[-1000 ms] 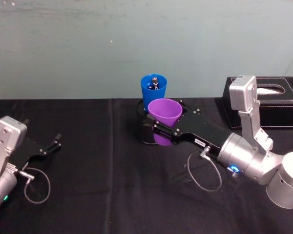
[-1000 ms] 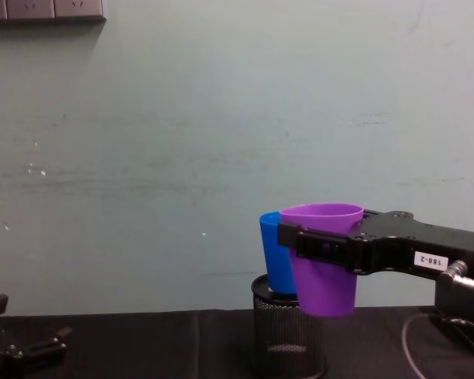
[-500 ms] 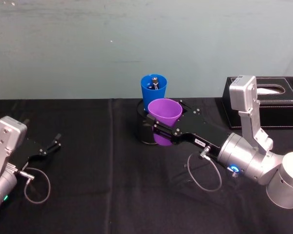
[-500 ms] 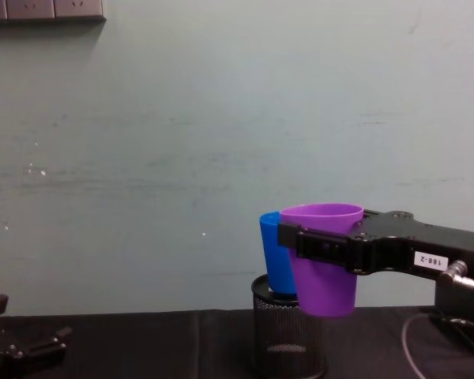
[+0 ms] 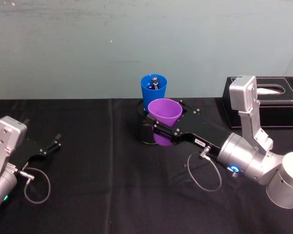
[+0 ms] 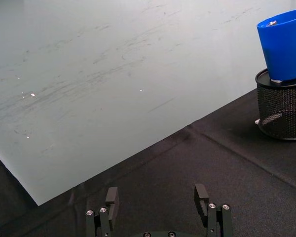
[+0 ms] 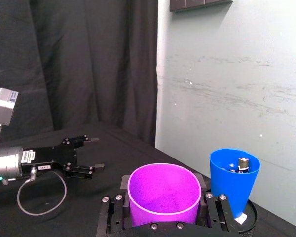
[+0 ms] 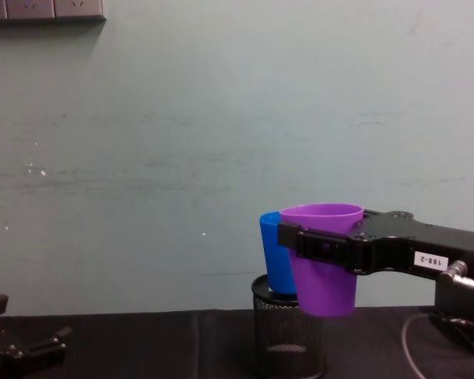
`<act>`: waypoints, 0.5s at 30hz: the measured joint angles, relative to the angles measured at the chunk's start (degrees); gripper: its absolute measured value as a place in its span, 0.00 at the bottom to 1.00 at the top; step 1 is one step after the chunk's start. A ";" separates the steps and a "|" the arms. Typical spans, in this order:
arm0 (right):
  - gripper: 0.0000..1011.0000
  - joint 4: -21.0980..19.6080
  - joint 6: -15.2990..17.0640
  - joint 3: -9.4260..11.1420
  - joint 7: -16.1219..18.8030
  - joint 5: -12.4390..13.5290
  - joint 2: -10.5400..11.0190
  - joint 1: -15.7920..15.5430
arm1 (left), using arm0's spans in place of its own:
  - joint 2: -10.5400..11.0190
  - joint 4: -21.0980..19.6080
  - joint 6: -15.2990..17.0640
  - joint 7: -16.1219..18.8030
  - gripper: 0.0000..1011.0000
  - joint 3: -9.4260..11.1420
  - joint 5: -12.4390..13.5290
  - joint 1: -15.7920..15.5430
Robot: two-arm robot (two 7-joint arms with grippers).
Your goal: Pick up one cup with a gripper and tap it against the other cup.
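Note:
My right gripper is shut on the purple cup, holding it upright in the air just in front of the blue cup. The blue cup stands on a black mesh holder at the table's back centre, with a small metal object inside. From the chest, the purple cup overlaps the blue cup; whether they touch I cannot tell. In the right wrist view the purple cup sits between the jaws, the blue cup beside it. My left gripper rests open at the table's left.
A black tissue box stands at the back right on the black tablecloth. A pale green wall closes the back. Loose cable loops hang by each wrist, one at the right wrist.

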 joint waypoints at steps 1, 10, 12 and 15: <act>0.74 0.00 0.00 0.00 0.00 0.00 0.00 0.00 | 0.00 0.00 0.00 0.00 0.99 0.00 0.00 0.00; 0.74 0.00 0.00 0.00 0.00 0.00 0.00 0.00 | 0.00 0.00 0.00 0.00 0.99 0.00 0.00 0.00; 0.74 0.00 0.00 0.00 0.00 0.00 0.00 0.00 | 0.00 0.00 0.00 0.00 0.99 0.00 0.00 0.00; 0.74 0.00 0.00 0.00 0.00 0.00 0.00 0.00 | 0.00 0.00 0.00 0.00 0.99 0.00 0.00 0.00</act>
